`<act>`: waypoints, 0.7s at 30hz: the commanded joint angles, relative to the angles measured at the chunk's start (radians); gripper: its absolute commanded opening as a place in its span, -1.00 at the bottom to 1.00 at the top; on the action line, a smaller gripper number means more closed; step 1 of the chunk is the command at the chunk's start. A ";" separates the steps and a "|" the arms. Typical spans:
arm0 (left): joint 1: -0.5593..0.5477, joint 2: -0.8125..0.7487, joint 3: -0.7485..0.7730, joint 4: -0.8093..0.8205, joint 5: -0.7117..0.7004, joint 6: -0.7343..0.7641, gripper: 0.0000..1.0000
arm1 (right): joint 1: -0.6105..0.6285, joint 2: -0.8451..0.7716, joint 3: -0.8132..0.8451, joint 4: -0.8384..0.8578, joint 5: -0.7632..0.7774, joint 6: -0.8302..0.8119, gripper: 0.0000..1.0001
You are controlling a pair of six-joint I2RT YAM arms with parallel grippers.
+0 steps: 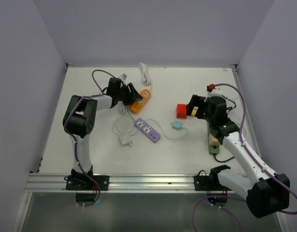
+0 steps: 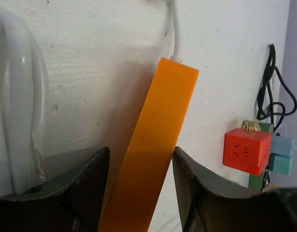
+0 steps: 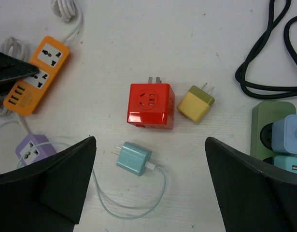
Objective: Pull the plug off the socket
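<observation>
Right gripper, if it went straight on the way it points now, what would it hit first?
Most likely the red cube adapter, which sits centred ahead of the open right gripper. The teal charger lies close beside that line, and depth is hard to judge.

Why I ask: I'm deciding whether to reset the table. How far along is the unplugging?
Looks partly done: the orange plastic power strip shows empty sockets; a red cube adapter, yellow plug and teal charger lie loose. In hand: the left tool straddles the orange strip, jaws slack; the right tool hangs open above the loose plugs. Left: two light-blue adapters sit plugged into the green power strip.
</observation>
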 commanded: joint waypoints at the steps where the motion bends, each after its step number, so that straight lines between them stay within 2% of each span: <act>1: 0.009 0.048 0.043 -0.144 -0.070 0.095 0.18 | -0.004 0.002 -0.004 0.052 -0.023 0.006 0.97; 8: 0.010 0.073 0.104 -0.284 -0.119 0.153 0.25 | -0.006 0.019 -0.001 0.073 -0.051 0.012 0.97; 13: 0.009 0.070 0.178 -0.397 -0.225 0.236 0.38 | -0.004 0.017 -0.003 0.075 -0.062 0.005 0.97; 21: 0.004 0.085 0.261 -0.470 -0.318 0.302 0.42 | -0.004 0.005 -0.003 0.064 -0.071 -0.004 0.97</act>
